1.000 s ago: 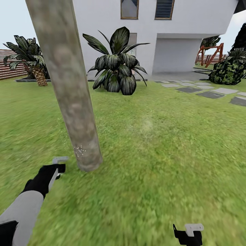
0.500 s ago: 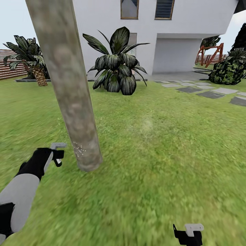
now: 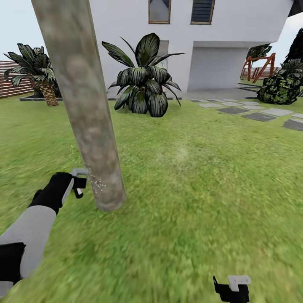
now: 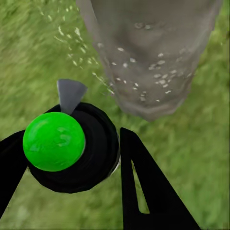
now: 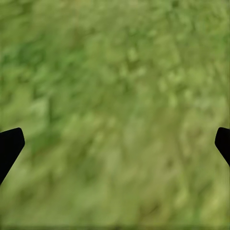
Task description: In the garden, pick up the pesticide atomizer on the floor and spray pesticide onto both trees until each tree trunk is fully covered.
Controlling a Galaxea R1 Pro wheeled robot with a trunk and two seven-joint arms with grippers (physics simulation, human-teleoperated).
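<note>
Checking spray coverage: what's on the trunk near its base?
White specks dot the trunk low down, facing the atomizer held in the left gripper. More specks lie on the lawn beside it. The trunk's far side is hidden.

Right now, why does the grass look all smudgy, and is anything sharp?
Head view: the lawn near the camera is smeared, while the house and the leafy plant look crisp. Left wrist view: the green-topped atomizer is sharp, and pale spray specks show on the tree trunk. Right wrist view: the grass is one soft blur.
</note>
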